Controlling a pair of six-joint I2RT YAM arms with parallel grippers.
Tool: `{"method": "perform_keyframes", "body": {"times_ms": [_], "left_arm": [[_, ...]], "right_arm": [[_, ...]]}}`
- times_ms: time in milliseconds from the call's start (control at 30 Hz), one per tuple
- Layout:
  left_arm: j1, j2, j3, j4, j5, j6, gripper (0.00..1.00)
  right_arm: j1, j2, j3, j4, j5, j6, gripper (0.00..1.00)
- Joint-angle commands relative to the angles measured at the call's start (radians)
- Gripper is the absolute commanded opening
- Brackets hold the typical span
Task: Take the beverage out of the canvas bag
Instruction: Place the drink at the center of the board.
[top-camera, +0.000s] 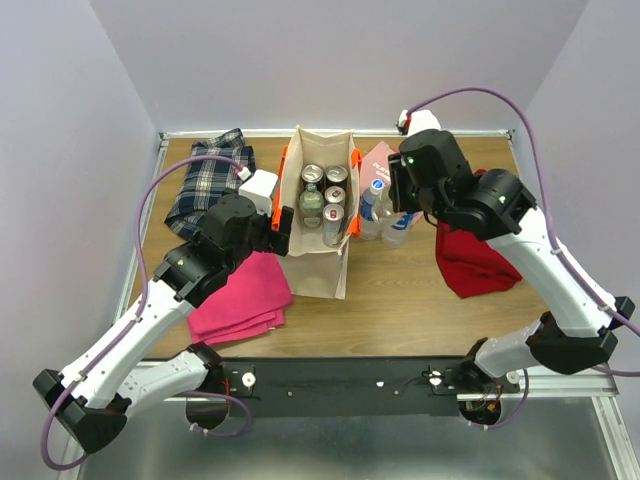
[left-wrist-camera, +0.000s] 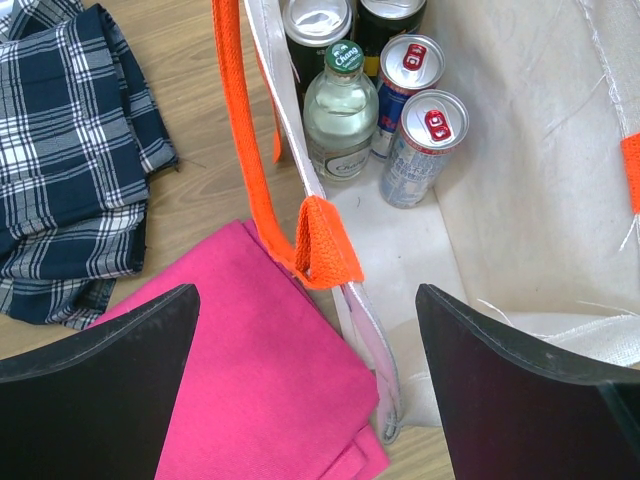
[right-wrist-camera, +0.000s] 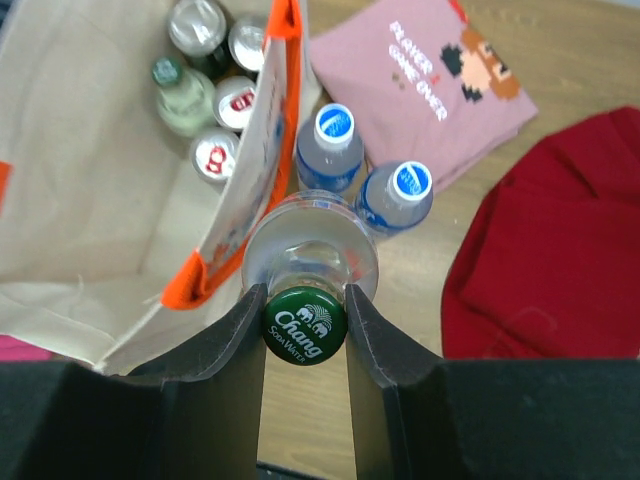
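Being clamped at the neck by the right gripper (right-wrist-camera: 305, 295), a green-capped bottle (right-wrist-camera: 306, 325) is held outside the canvas bag (right-wrist-camera: 90, 180), just beside two water bottles (right-wrist-camera: 335, 130); the bag's wall is straddled by the wide-open left gripper (left-wrist-camera: 307, 300), seemingly for steadying, cans (left-wrist-camera: 425, 130) visible inside.

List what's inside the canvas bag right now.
Inside the canvas bag: four cans and one green-capped glass bottle, clustered at the far end. Anything beneath them is covered. The Chang bottle clamped in the right tool is outside the bag.
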Motion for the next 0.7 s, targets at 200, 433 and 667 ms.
{"method": "perform_keyframes", "body": {"times_ms": [200, 433, 667], "left_arm": [[-0.001, 0.023, 0.034, 0.018, 0.018, -0.004, 0.99], [-0.001, 0.009, 0.025, 0.02, 0.019, -0.008, 0.99], [-0.001, 0.002, 0.026, 0.02, 0.018, -0.002, 0.99]], "right_arm": [[0.006, -0.095, -0.224, 0.181, 0.024, 0.038, 0.01], [0.007, -0.121, -0.381, 0.305, 0.041, 0.03, 0.01], [0.006, -0.1, -0.493, 0.417, 0.023, 0.025, 0.01]]}}
